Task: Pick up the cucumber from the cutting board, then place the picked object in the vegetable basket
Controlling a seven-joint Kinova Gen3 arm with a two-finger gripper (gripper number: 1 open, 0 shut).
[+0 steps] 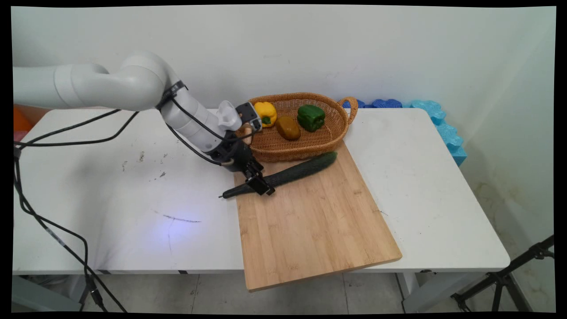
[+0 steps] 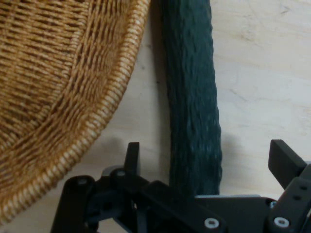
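A long dark green cucumber (image 1: 301, 170) lies slantwise along the far edge of a bamboo cutting board (image 1: 310, 221), its thin end hanging off the board's left side. My gripper (image 1: 261, 184) is down over that left part and open. In the hand view the cucumber (image 2: 192, 87) runs up between the two fingers, with a gap on each side, and my gripper (image 2: 209, 155) straddles it above the board (image 2: 262, 73). The wicker basket (image 2: 58, 87) curves close by on the left.
The wicker basket (image 1: 292, 95) behind the board holds a yellow pepper (image 1: 265, 113), a brown vegetable (image 1: 288, 127) and a green pepper (image 1: 310, 117). Blue foam pieces (image 1: 436, 119) line the back right. Black cables (image 1: 66, 141) hang at the left, and a tripod (image 1: 509, 274) stands lower right.
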